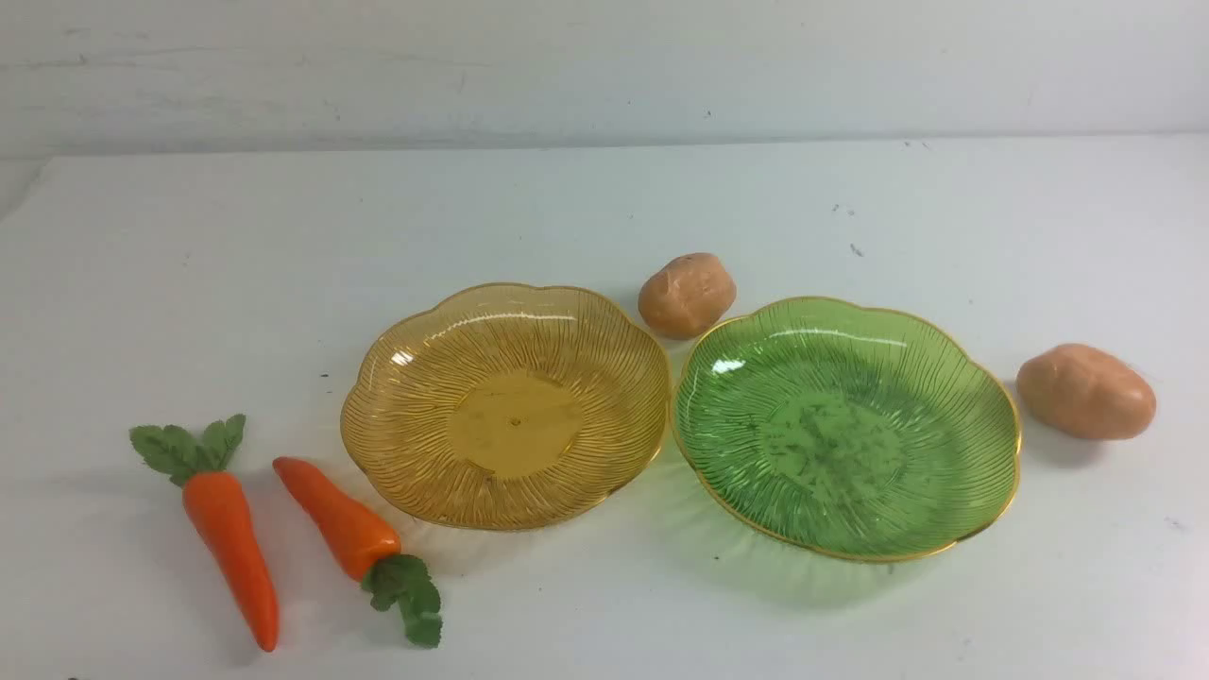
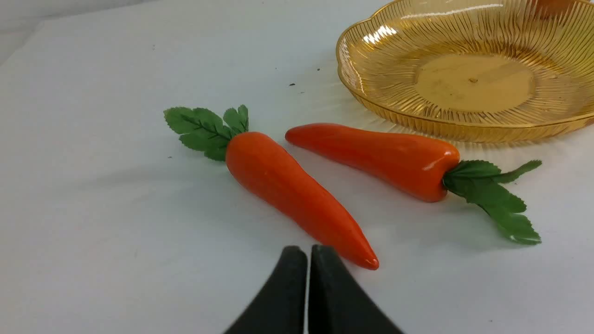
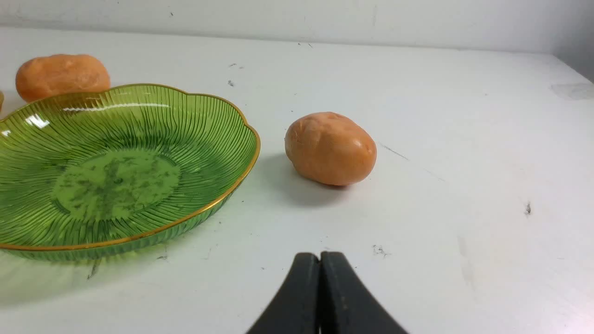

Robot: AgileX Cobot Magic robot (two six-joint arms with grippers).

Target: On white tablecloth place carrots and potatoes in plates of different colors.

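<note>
On the white tablecloth (image 1: 604, 208) an amber-yellow plate (image 1: 505, 406) and a green plate (image 1: 845, 425) stand side by side, both empty. Two carrots (image 1: 231, 543) (image 1: 340, 519) lie left of the amber plate. One potato (image 1: 687, 295) lies behind the gap between the plates, another (image 1: 1086, 391) right of the green plate. My left gripper (image 2: 308, 253) is shut and empty, just short of a carrot's tip (image 2: 366, 260). My right gripper (image 3: 320, 257) is shut and empty, short of the right potato (image 3: 330, 148). Neither gripper shows in the front view.
A pale wall (image 1: 604, 66) runs along the table's back edge. The table's left corner (image 1: 38, 179) and, in the right wrist view, its right edge (image 3: 571, 65) show. Small dark specks (image 1: 855, 248) mark the cloth.
</note>
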